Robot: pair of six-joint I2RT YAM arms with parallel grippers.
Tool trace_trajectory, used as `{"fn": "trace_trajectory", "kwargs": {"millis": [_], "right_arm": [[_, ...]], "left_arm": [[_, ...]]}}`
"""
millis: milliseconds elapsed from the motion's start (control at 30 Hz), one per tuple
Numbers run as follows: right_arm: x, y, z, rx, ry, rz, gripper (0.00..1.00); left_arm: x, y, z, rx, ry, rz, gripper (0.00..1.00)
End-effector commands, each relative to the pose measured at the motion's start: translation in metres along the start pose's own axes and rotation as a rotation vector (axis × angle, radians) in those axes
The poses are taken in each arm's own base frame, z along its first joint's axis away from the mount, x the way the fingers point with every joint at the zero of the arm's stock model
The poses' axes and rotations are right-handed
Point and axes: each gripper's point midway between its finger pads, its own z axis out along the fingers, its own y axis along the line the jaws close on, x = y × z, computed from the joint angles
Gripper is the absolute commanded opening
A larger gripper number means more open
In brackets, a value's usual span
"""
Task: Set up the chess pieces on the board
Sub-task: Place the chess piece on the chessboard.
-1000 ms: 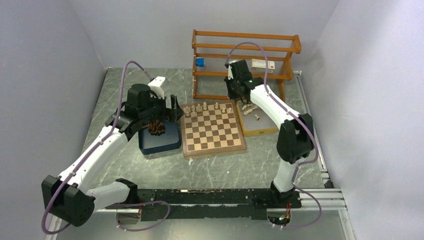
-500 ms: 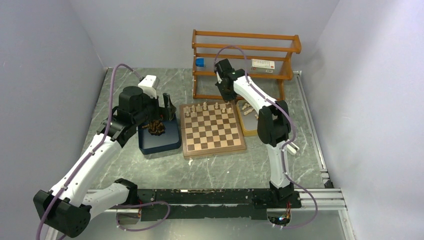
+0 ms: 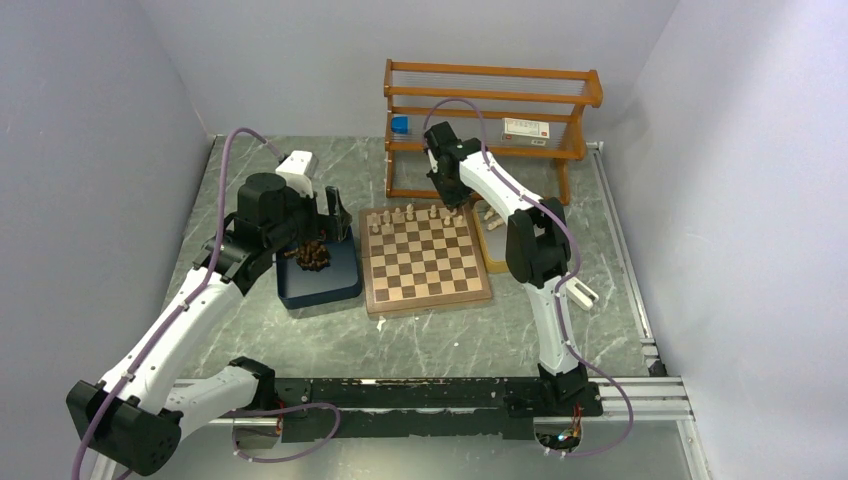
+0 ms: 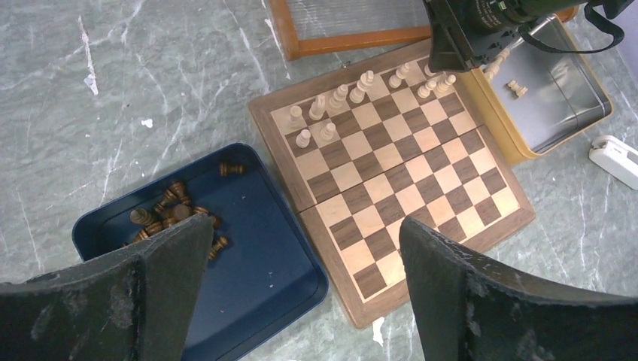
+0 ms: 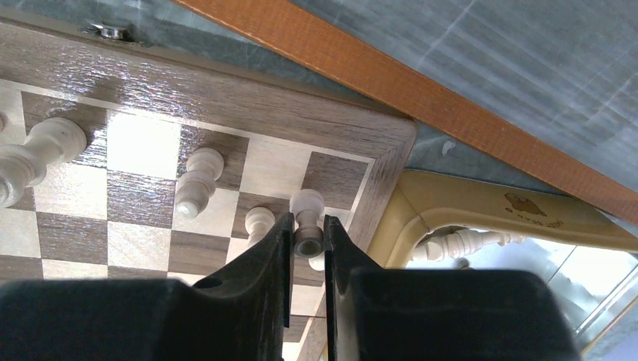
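Your right tool [image 5: 307, 229], grasping a pale piece [image 5: 307, 203], has left the tan tray [image 5: 451, 210] for the board [image 3: 425, 262] corner; your left tool [image 4: 305, 226] hangs released.

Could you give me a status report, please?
Left gripper open near blue tray. Right gripper shut on pale piece at board corner. Neighbour pieces close.

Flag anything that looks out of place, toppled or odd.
Nothing looks damaged. The dark pieces lie toppled in a heap in the blue tray, a lone piece apart on its side. A white scrap lies on the table at the near-left corner of the board.
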Motion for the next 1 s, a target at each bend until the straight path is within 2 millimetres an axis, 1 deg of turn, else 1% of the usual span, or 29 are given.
{"fn": "trace_trajectory", "kwargs": {"millis": [0, 433, 533, 633, 733, 833, 967], "right_arm": [[0.005, -0.001, 0.006, 0.001, 0.033, -0.014, 0.09], [0.014, -0.004, 0.016, 0.015, 0.067, -0.011, 0.15], [0.011, -0.006, 0.013, 0.028, 0.051, -0.006, 0.19], [0.008, -0.008, 0.008, 0.035, 0.033, -0.004, 0.19], [0.002, -0.010, -0.001, 0.037, 0.000, -0.004, 0.14], [-0.004, -0.009, -0.011, 0.028, -0.046, -0.036, 0.14], [-0.003, -0.011, -0.015, 0.035, -0.059, -0.113, 0.14]], "left_arm": [[-0.003, 0.004, -0.005, -0.019, -0.020, 0.007, 0.98], [-0.003, 0.004, -0.005, -0.019, -0.021, 0.004, 0.98], [-0.002, 0.004, -0.005, -0.019, -0.019, 0.004, 0.98], [-0.003, 0.004, -0.005, -0.019, -0.021, 0.005, 0.98], [-0.003, 0.004, -0.005, -0.019, -0.021, 0.004, 0.98], [-0.002, 0.004, -0.004, -0.019, -0.019, 0.004, 0.98], [-0.003, 0.004, -0.004, -0.019, -0.021, 0.003, 0.98]]}}
